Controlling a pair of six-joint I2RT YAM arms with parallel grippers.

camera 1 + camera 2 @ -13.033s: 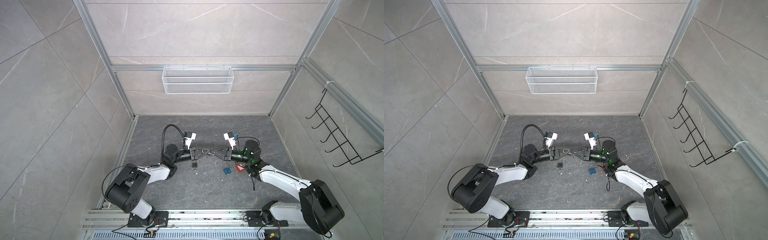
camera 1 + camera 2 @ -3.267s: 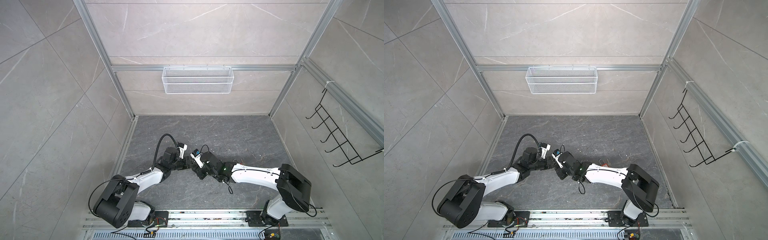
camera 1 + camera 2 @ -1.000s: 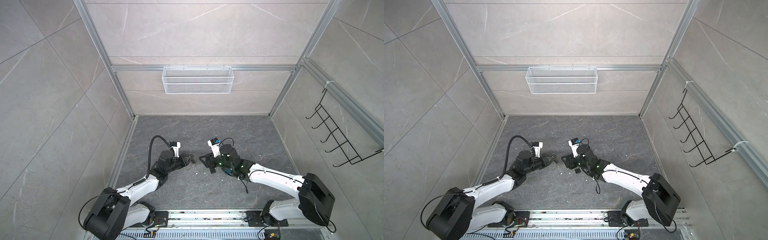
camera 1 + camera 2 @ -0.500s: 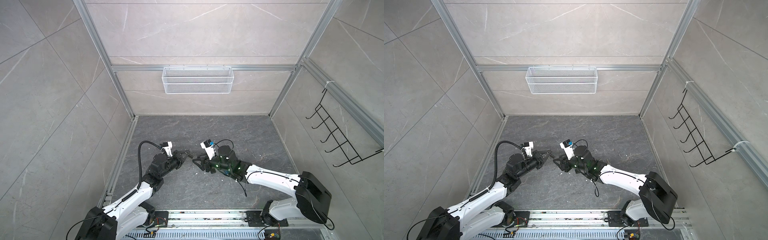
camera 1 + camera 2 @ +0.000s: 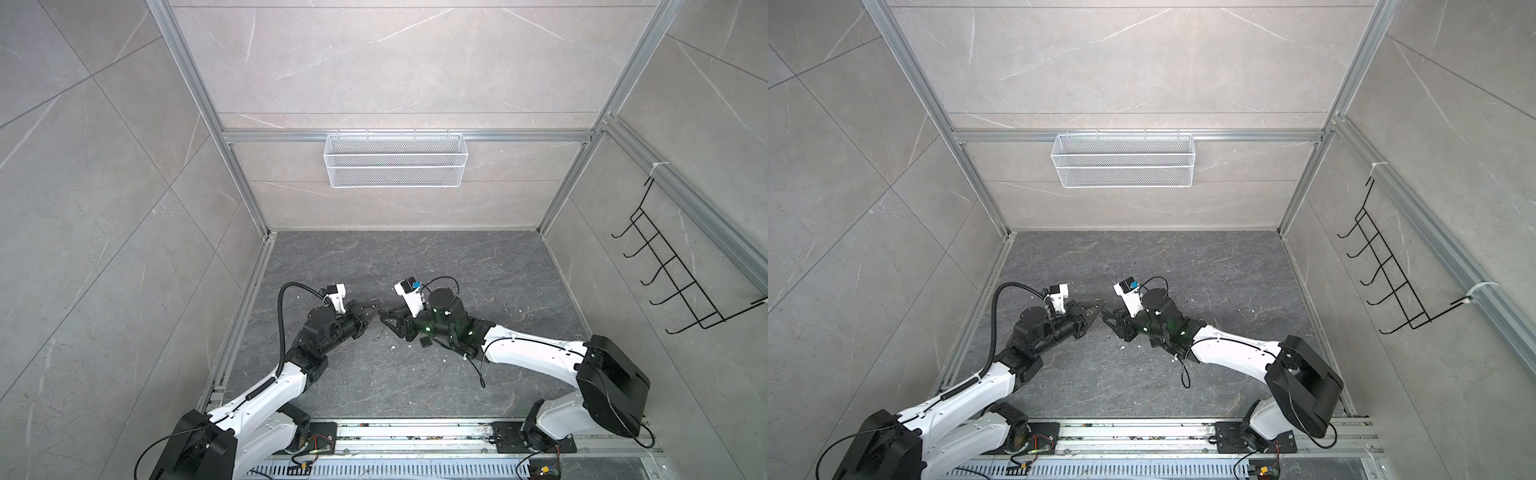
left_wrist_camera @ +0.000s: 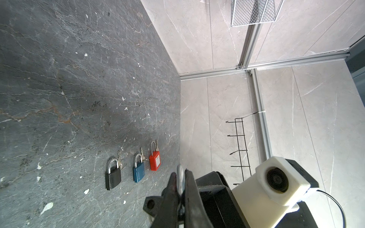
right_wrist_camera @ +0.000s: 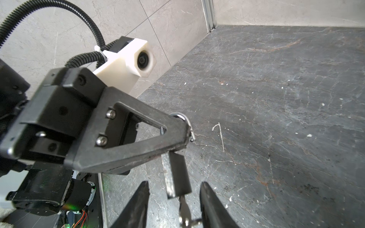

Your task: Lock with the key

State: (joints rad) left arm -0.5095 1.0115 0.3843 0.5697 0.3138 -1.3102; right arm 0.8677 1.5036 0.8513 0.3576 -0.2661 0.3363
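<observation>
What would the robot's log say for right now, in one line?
left gripper: shut on hanging padlock | right gripper: open, straddling key in padlock's bottom | next: likely close on key

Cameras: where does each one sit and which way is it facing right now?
Top views: overhead above the base rail, looking down at the floor; left arm cut off at the elbow by the bottom edge, right arm whole.
Left wrist: behind the shut left gripper, facing black padlock, blue padlock, red padlock; right wrist camera shows.
Right wrist: behind the open right gripper, facing the held padlock and key.
Shared: both wrist views show the left gripper clamping the shackle.
</observation>
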